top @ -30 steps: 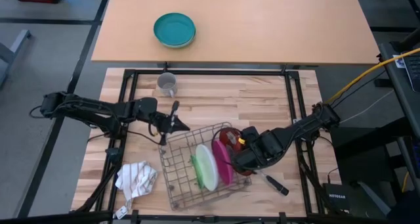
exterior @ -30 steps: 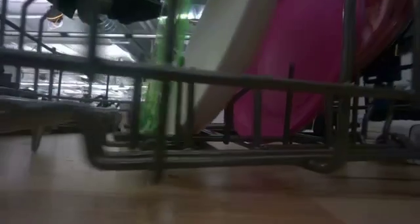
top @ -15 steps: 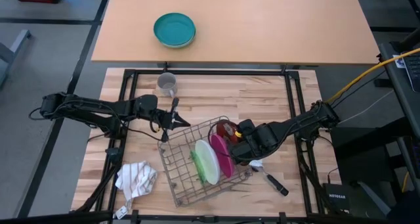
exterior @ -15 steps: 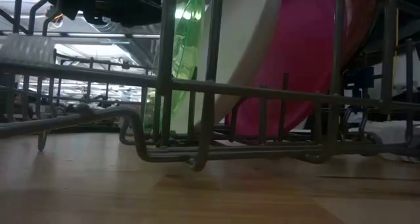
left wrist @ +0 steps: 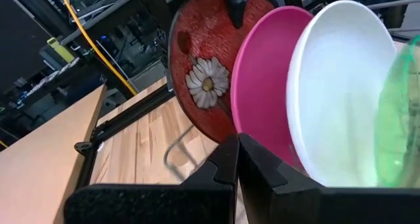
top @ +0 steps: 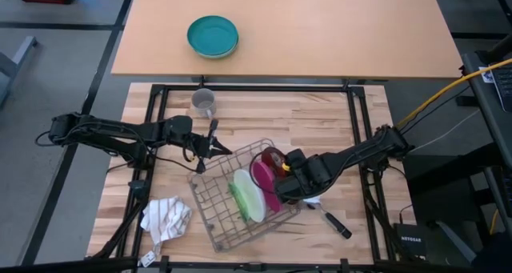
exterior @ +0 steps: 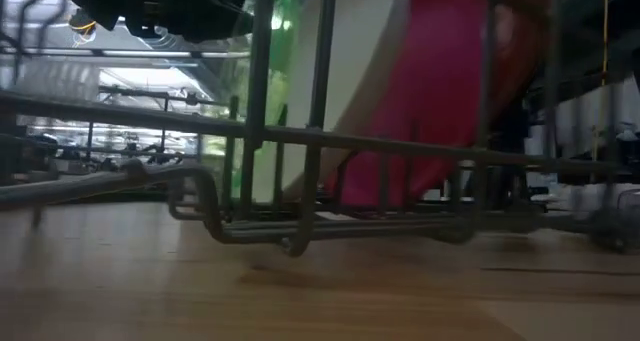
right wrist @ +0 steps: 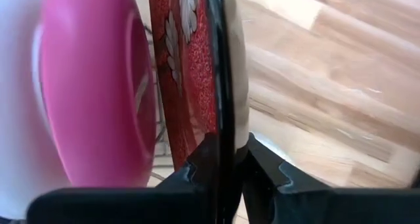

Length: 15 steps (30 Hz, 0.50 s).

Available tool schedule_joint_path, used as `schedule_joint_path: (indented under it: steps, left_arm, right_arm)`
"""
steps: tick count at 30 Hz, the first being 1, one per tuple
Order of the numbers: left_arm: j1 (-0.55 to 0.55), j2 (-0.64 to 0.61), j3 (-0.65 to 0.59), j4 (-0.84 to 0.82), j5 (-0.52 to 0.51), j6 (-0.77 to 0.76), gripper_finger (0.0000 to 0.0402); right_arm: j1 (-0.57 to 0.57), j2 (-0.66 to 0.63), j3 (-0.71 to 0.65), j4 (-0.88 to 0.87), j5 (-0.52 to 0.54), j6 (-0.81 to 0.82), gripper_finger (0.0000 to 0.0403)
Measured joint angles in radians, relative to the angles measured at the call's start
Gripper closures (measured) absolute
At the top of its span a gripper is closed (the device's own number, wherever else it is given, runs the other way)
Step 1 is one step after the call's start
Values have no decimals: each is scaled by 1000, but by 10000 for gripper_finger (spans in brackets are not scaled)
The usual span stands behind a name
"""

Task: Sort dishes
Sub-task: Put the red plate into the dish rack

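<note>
A wire dish rack point(top: 210, 218) stands on the wooden table. Four plates stand on edge in it: pale green point(top: 238, 198), white point(top: 250, 194), magenta-pink point(top: 262, 177) and dark red with pale flowers point(top: 274, 156). My right gripper point(top: 286, 167) is at the rack's right side, shut on the dark red plate point(right wrist: 187, 66). My left gripper point(top: 214, 150) is shut and empty at the rack's far left rim, pointing at the plates point(left wrist: 262, 86). My right gripper pinches the dark red plate's rim point(right wrist: 222, 129) between its two fingers, one on each face. It comes from the table's right side, pointing nearly straight down. The plate stands on edge in the rack beside the pink plate. My left gripper hovers at the rack's far rim; I cannot tell whether it touches the wire.
A grey mug point(top: 204, 103) stands at the far left of the table. A crumpled white cloth point(top: 166, 215) lies near left. A black-handled utensil point(top: 332, 222) lies right of the rack. A teal bowl point(top: 213, 36) sits on the far table.
My right gripper has gone toward the table's left and a little toward the far edge, still shut on the dark red plate. The rack with all its plates has slid left with it and turned a little.
</note>
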Motion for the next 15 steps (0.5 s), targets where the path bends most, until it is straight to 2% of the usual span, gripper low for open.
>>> schedule_joint_path:
  steps: [7,15]
  left_arm:
    - [0,0,0,0,0,0,400]
    - [-2,0,0,0,0,0,400]
  right_arm:
    - [-1,26,0,39,19,-12,359]
    - [0,35,-1,51,59,-18,324]
